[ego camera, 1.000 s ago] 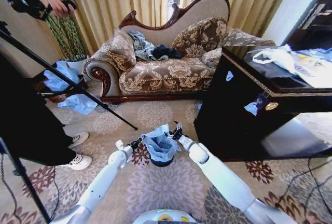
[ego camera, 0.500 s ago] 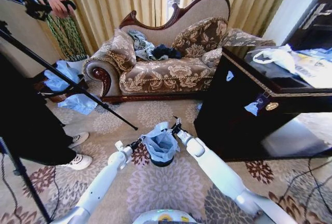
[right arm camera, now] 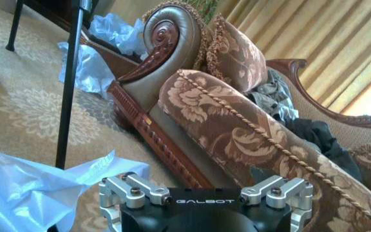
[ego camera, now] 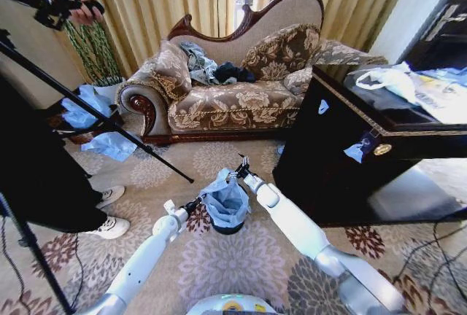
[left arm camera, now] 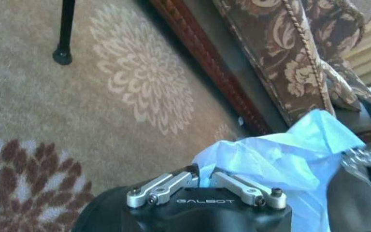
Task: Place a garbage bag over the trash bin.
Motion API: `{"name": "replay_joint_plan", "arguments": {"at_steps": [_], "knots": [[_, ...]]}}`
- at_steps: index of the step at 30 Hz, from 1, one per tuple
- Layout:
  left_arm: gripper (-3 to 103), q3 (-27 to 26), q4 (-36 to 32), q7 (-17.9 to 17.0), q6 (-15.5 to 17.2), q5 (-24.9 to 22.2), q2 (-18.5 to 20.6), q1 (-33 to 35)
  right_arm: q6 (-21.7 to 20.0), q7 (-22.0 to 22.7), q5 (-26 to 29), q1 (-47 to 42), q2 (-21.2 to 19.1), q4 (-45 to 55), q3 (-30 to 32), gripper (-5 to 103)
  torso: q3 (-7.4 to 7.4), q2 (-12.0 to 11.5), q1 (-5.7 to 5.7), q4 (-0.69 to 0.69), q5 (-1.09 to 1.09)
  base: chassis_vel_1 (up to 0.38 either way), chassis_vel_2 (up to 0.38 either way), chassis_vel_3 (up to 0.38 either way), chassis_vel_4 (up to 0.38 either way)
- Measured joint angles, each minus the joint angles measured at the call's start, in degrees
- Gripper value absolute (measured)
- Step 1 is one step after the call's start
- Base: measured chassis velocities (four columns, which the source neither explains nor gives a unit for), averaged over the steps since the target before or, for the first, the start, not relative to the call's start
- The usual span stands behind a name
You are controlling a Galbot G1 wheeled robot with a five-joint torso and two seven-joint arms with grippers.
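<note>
Since a second ago the right gripper point(ego camera: 235, 172) has lifted toward the sofa point(ego camera: 233, 96), drawing the far edge of the garbage bag point(ego camera: 225, 202) up into a peak. Thin, pale blue and crinkled, the bag sits bunched in and over the small black trash bin point(ego camera: 227, 227) on the flowered carpet point(ego camera: 226, 257). The right fingers are open, not closed on the film. At the bag's near-left edge, the left gripper point(left arm camera: 204, 180) has its fingers pinched together on the plastic.
</note>
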Motion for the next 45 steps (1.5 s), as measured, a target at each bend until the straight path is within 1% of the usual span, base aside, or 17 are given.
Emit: {"name": "replay_joint_plan", "arguments": {"at_steps": [2,5,9,12,16,24,26,31,34,39,41,43,44,45], "knots": [[0,0.0,-0.2,0.0,0.0,0.1,0.1,0.1,0.2,0.0,-0.1,0.2,0.1,-0.4,0.1,100,0.0,0.0,0.0,0.0,0.01,0.0,0.0,0.0,0.0],[0,-0.6,-2.1,0.4,-0.1,0.7,0.9,0.8,1.8,-0.2,-1.0,1.4,1.3,-3.9,1.2,100,0.0,0.0,0.0,0.0,-0.01,0.0,0.0,0.0,0.0],[0,-1.1,-3.6,0.9,-0.1,1.6,1.6,1.4,2.8,-0.3,-2.0,1.8,2.0,-6.4,2.1,100,0.0,0.0,0.0,0.0,0.01,0.0,0.0,0.0,0.0],[0,-1.5,-5.6,1.4,-0.2,1.9,3.0,2.2,4.1,-0.4,-3.9,2.1,3.2,-10.0,4.0,100,0.0,0.0,0.0,0.0,0.01,0.0,0.0,0.0,0.0],[0,-1.7,-7.0,1.6,-0.2,2.0,3.7,2.8,5.5,-0.6,-5.6,2.9,4.1,-13.3,5.5,100,0.0,0.0,0.0,0.0,0.01,0.0,0.0,0.0,0.0],[0,-2.0,-10.2,1.6,-0.1,1.8,5.0,4.0,6.4,-1.6,-7.4,3.4,3.8,-15.4,6.7,100,0.0,0.0,0.0,0.0,0.0,0.0,0.0,0.0,0.0],[0,-2.1,-11.8,1.6,0.0,1.1,6.1,4.1,7.0,-2.4,-8.8,3.2,3.4,-16.0,7.6,100,0.0,0.0,0.0,0.0,0.01,0.0,0.0,0.0,0.0],[0,-2.6,-12.7,1.5,0.3,-0.2,7.3,3.7,8.4,-2.6,-10.3,2.6,3.9,-17.2,8.6,100,0.0,0.0,0.0,-0.02,0.01,0.0,0.0,0.0,0.0],[0,-3.1,-12.8,1.3,0.5,-1.3,7.9,3.7,8.7,-2.8,-10.5,1.8,4.2,-16.9,8.8,100,0.0,0.0,0.0,0.0,0.01,0.0,0.0,0.0,0.0],[0,-3.4,-12.6,0.6,0.8,-3.2,8.3,3.1,8.7,-3.3,-11.2,0.2,4.7,-15.7,9.0,100,0.0,0.0,-0.01,0.0,0.0,0.0,0.0,0.0,0.0],[0,-3.3,-12.4,-0.2,1.1,-4.6,8.1,2.7,8.8,-3.4,-11.7,0.0,5.0,-15.8,9.2,100,0.0,0.0,0.0,0.0,0.01,0.0,0.0,0.0,0.0],[0,-3.0,-12.3,-2.2,1.9,-7.9,7.6,2.0,9.1,-3.9,-12.4,0.1,5.4,-16.2,9.5,100,0.0,0.0,-0.01,0.0,0.0,0.0,0.0,0.0,0.0],[0,-3.0,-12.3,-2.2,1.9,-7.9,7.6,2.0,9.1,-3.9,-12.4,0.1,5.4,-16.2,9.5,100,0.0,0.0,-0.01,0.0,0.0,0.0,0.0,0.0,0.0],[0,-3.0,-12.3,-3.3,2.3,-9.8,7.2,1.7,9.5,-4.1,-12.9,0.1,5.5,-16.5,9.8,100,0.0,0.0,-0.01,0.0,0.0,0.0,0.0,0.0,0.0]]}}
